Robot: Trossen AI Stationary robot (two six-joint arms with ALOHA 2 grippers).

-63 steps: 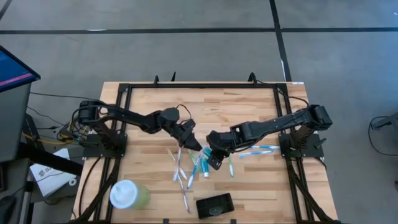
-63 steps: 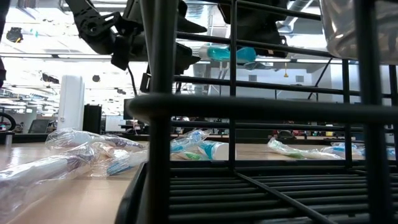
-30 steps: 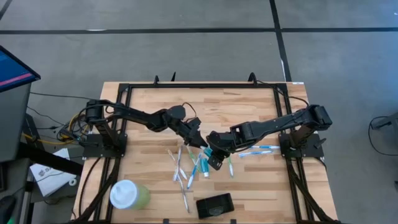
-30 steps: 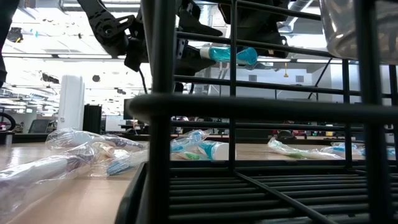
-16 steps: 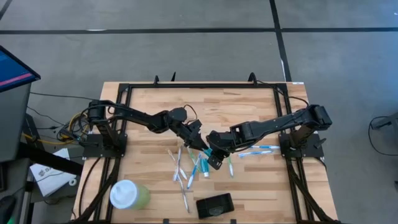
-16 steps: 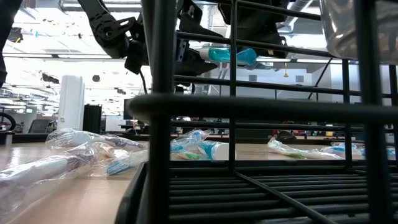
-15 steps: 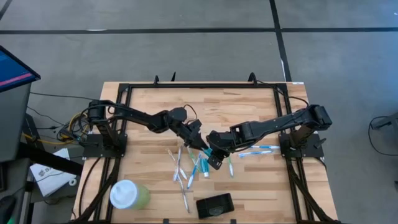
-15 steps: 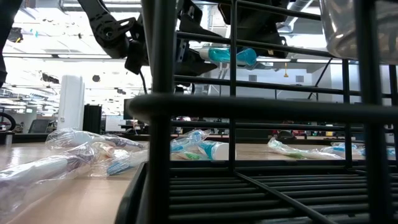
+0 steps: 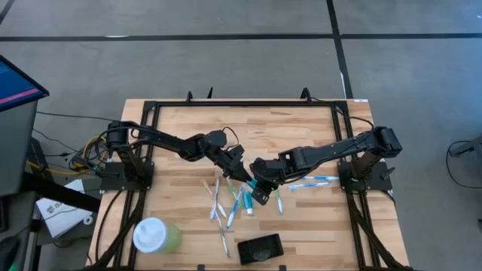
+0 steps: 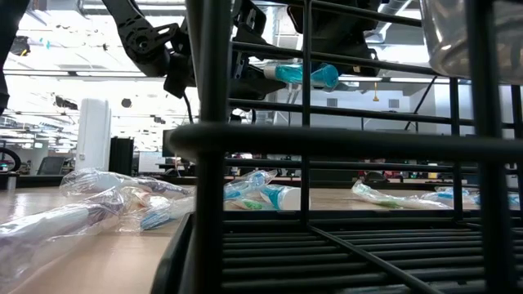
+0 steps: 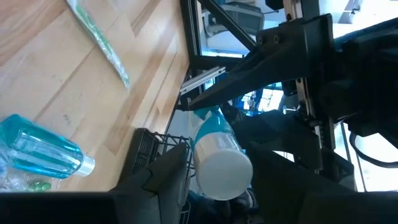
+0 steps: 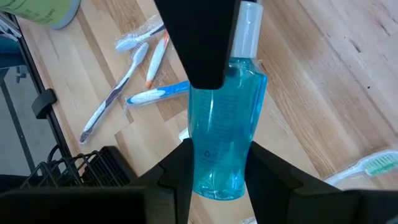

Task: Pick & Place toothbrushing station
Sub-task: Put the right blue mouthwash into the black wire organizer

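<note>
My right gripper [image 9: 260, 188] is shut on a teal bottle [image 12: 224, 124] with a white cap [image 11: 221, 168], held above the table's middle. My left gripper [image 9: 242, 173] reaches in from the left, open, with its fingers [image 11: 161, 177] on either side of that cap. The black wire holder [image 9: 260, 248] stands at the near edge. Wrapped toothbrushes [image 9: 220, 205] and another teal tube [image 11: 40, 152] lie flat on the wood below the grippers. My right gripper pinches the bottle's base end [image 12: 217, 177] between its two fingers [image 12: 177, 171], slanting down from the table's right. The bottle [image 10: 306, 73] lies level, lifted clear of the table, cap toward the left arm. My left gripper's fingers stand close beside the cap; I cannot tell whether they touch it.
A pale green cup with a white lid [image 9: 154, 235] stands near the front left corner. More wrapped toothbrushes [image 9: 312, 181] lie toward the right arm's base. A black frame rail [image 9: 245, 104] runs around the tabletop.
My left gripper has gone a little toward the table's right, up to the bottle's cap, and has then kept still. The bottle has stayed level in my right gripper.
</note>
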